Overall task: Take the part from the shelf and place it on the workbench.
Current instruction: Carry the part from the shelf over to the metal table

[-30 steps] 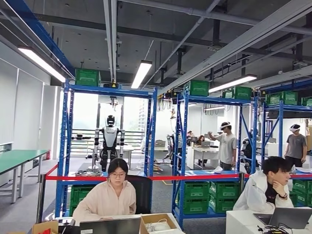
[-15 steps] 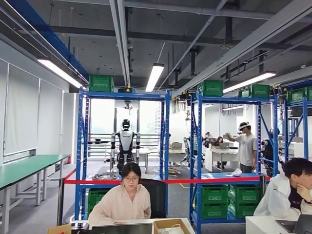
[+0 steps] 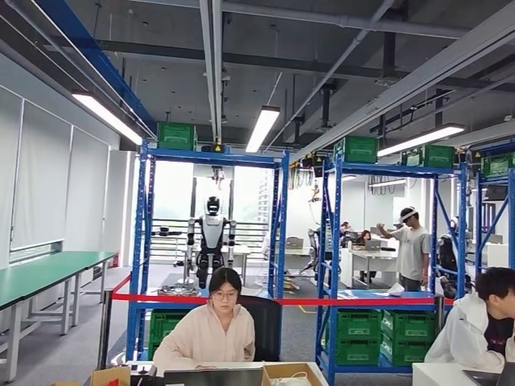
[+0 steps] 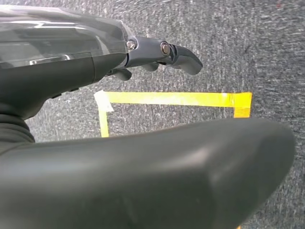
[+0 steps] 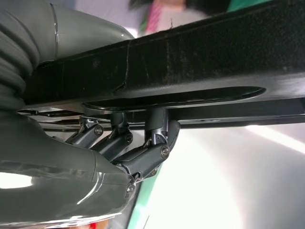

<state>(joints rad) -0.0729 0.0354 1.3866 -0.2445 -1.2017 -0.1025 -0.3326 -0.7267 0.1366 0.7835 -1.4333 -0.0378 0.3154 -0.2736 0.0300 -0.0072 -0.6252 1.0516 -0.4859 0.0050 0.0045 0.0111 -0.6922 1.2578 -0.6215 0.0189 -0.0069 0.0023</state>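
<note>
My right hand (image 5: 118,148) grips a long, flat black part (image 5: 201,67), its dark fingers (image 5: 151,152) curled under the part's edge. My left hand (image 4: 72,71) hangs over grey carpet with its fingers (image 4: 179,52) stretched out and nothing in it; its thick thumb (image 4: 151,176) lies close to the camera. In the head view a green-topped workbench (image 3: 36,273) stands at the left. A blue shelf rack (image 3: 209,154) stands ahead in the middle, and a second rack (image 3: 389,169) stands to its right.
A person (image 3: 212,330) sits at a desk right in front, another person (image 3: 479,322) at the right. Red tape (image 3: 291,301) spans the racks. Green crates (image 3: 358,326) fill the low shelves. Another robot (image 3: 211,241) stands behind. Yellow floor tape (image 4: 169,98) lies below my left hand.
The whole head view has shifted: the racks and the people have slid to the right in the picture, so the camera has turned left. More of the green workbench shows now.
</note>
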